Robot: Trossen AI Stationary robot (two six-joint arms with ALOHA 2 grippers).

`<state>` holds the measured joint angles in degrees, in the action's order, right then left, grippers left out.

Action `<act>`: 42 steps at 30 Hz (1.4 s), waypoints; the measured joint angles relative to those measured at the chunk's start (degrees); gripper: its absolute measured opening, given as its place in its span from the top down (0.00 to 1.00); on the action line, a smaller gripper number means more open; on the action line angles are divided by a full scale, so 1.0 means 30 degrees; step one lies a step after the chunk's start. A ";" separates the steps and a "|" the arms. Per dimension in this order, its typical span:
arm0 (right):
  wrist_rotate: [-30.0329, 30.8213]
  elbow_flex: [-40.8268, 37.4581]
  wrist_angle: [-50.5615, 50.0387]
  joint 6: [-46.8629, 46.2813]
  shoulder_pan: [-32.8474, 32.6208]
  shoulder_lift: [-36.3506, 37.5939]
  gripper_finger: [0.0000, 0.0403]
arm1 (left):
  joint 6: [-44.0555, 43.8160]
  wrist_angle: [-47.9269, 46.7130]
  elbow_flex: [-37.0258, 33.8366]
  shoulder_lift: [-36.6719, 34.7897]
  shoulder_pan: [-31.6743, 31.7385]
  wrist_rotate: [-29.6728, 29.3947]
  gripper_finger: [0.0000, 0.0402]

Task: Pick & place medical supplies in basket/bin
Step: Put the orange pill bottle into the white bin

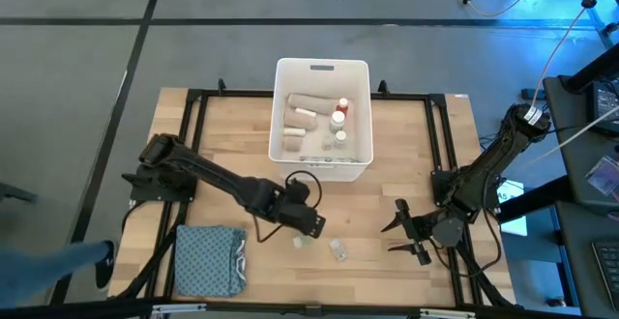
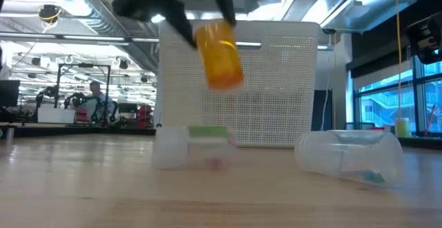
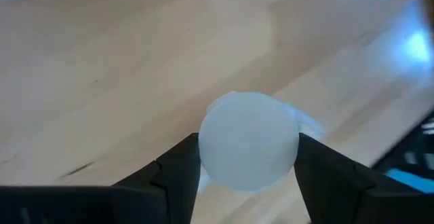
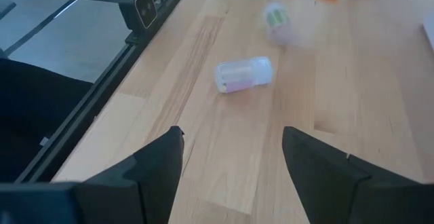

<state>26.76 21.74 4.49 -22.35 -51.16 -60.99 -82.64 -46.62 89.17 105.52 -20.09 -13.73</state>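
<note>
I have the left gripper clamped on an orange bottle, centre frame; right gripper fingers apart. I lift clear over the bin rim before releasing.

Two vials on bare wood between arms; bin behind.

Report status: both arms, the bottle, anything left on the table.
Left gripper shut on orange bottle, lifted off the table, short of the tub. Right gripper open, idle at table's right. Two clear vials on the wood; cloth aside.
</note>
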 joint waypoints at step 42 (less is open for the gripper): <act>0.3065 0.0007 0.0624 -0.2424 0.0022 0.0427 0.38 | 2.1495 0.7012 0.0000 -0.5759 1.1063 0.2000 0.50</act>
<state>35.96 21.76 6.36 -29.62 -51.09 -59.71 -18.15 -25.59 89.17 88.25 13.10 -7.73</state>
